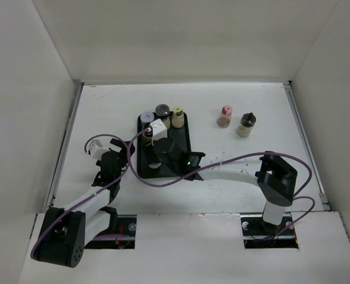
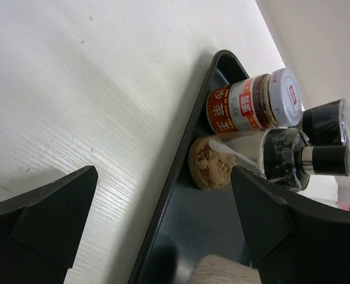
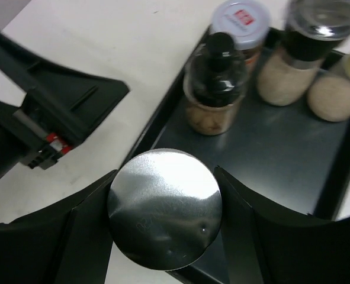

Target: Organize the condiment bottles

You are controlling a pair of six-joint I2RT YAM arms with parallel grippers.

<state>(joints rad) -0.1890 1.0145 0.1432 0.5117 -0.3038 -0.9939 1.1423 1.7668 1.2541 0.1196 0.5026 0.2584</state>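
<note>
The right gripper's [image 3: 166, 192] fingers are closed on the silver-capped bottle [image 3: 163, 213], which sits between them over the black tray's [image 3: 269, 148] edge. It looks small, rigid and probably light. Its smooth round cap could slip, so the body below seems the safer hold. The left gripper [image 2: 163, 183] is spread wide and empty, with a red-labelled jar [image 2: 246, 106] beyond its fingertips.

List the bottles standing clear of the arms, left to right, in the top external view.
grey-capped bottle → dark-capped bottle → yellow-green-capped bottle → pink-capped bottle → black-capped bottle
</note>
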